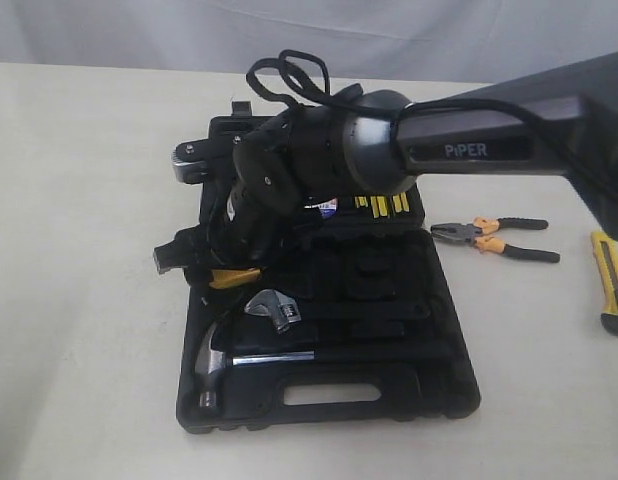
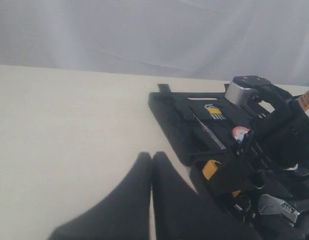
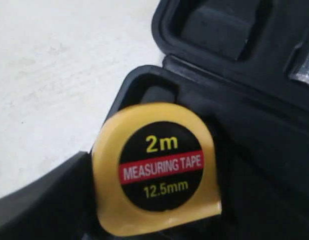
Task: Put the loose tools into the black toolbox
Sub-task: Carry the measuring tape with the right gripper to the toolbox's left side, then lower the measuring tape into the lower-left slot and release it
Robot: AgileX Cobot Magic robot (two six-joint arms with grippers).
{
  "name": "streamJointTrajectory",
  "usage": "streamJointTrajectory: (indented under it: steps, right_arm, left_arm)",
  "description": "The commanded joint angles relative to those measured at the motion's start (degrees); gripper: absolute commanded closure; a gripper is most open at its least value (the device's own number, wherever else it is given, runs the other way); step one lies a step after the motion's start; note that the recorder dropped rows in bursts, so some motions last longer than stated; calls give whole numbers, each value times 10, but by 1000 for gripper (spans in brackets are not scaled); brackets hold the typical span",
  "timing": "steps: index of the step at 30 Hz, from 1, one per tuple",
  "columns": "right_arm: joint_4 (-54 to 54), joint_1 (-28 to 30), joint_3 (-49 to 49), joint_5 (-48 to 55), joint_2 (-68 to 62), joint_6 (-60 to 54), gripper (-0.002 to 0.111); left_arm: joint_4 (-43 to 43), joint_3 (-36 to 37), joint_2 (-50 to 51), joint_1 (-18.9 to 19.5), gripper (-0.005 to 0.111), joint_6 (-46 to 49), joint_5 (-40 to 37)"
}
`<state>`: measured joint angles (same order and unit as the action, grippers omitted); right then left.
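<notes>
Exterior view, listed left to right.

- One right gripper [image 1: 214, 270], mine, reaching across to the left edge of the case and open around one yellow tape measure [image 3: 157, 167]. The right wrist view shows the tape measure over a recess at the case's rim, its "2m" label facing the camera.
- One steel hammer [image 1: 211, 355], lower left, lying in the lower half of the case.
- One adjustable wrench [image 1: 274, 308], just above the hammer.
- One black toolbox [image 1: 429, 395], centre frame, lying open with both halves flat.
- One tape roll [image 1: 324, 207] in the upper half, only its label showing under my arm.
- Three yellow screwdriver handles [image 1: 384, 205], beside the roll.
- One pair of pliers [image 1: 494, 238], on the table right of the case, apart from it.
- One utility knife [image 1: 611, 280], at the right edge of the frame.

Left wrist view: one left gripper [image 2: 151, 157], fingers pressed together, nothing between them.
</notes>
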<state>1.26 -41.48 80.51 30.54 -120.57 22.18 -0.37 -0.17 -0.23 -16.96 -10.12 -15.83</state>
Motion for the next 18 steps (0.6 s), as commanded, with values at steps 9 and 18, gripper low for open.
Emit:
streamJointTrajectory:
  steps: [9, 18]
  right_arm:
    - [37, 7, 75, 110, 16, -4, 35]
    - [43, 7, 83, 107, 35, -13, 60]
  left_arm:
    - [4, 2, 2, -3, 107, 1, 2]
    - [4, 2, 2, -3, 107, 1, 2]
